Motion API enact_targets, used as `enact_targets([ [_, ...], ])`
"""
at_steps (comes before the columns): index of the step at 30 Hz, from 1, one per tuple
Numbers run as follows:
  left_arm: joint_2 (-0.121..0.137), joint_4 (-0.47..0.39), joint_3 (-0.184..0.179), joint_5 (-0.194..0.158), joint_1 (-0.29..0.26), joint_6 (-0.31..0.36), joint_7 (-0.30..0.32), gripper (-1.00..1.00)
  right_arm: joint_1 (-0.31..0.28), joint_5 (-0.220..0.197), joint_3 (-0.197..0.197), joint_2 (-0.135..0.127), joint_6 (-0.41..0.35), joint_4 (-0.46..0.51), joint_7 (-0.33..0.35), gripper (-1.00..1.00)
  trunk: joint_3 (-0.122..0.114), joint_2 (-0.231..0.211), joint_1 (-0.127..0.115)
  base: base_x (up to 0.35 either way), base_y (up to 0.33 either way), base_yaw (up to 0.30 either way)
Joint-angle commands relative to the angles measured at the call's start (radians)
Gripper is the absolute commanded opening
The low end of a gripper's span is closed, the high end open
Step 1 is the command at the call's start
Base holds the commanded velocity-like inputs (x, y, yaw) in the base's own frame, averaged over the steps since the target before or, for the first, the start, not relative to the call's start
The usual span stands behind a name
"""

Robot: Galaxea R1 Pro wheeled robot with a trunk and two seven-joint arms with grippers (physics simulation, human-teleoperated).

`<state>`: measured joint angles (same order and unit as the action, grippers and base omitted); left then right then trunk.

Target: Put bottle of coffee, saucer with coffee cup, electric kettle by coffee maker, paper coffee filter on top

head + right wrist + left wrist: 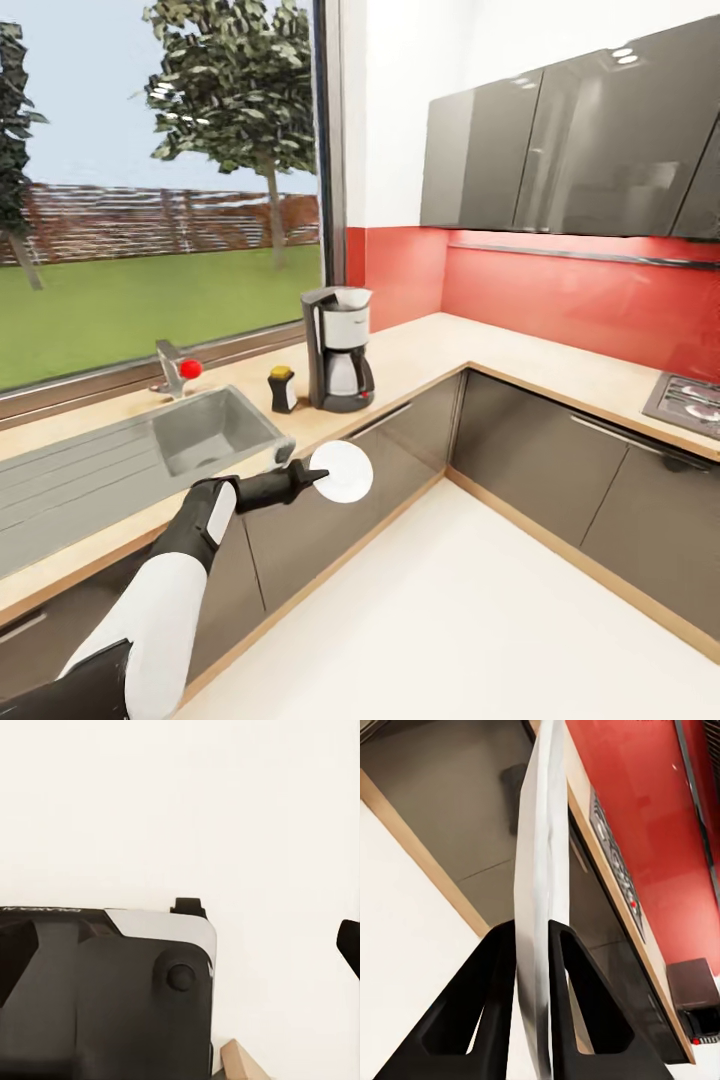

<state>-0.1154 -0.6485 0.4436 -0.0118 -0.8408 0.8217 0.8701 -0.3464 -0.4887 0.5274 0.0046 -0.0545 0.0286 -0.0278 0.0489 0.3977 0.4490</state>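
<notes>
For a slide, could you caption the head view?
Left pincer carries the saucer toward the coffee maker and bottle of coffee.

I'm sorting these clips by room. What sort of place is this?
A home kitchen, apparently: an L-shaped countertop with an inset steel sink, a hob, and a coffee maker.

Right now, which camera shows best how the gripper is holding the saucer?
The left wrist view: the saucer stands edge-on, pinched between the left gripper fingers. The head view shows its round face in front of the countertop.
</notes>
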Motion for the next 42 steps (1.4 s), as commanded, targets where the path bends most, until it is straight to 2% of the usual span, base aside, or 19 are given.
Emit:
enact_targets([
  [1, -0.001, 0.000, 0.006, 0.000, -0.001, 0.008, 0.001, -1.00, 0.000, -0.008, 0.009, 0.000, -0.005, 0.002, -0.003, 1.00, 0.002, 0.002, 0.001, 0.192, -0.232, -0.002],
  [27, 0.000, 0.001, 0.009, -0.001, -0.001, 0.008, 0.001, -1.00, 0.000, -0.011, 0.007, 0.003, 0.005, 0.004, -0.001, 1.00, 0.002, 0.002, 0.001, 0.137, -0.248, 0.000],
  [42, 0.003, 0.002, 0.010, -0.002, -0.001, 0.008, 0.002, -1.00, 0.000, -0.011, 0.006, 0.003, 0.005, 0.003, -0.001, 1.00, 0.002, 0.002, 0.001, 0.292, -0.108, 0.000],
])
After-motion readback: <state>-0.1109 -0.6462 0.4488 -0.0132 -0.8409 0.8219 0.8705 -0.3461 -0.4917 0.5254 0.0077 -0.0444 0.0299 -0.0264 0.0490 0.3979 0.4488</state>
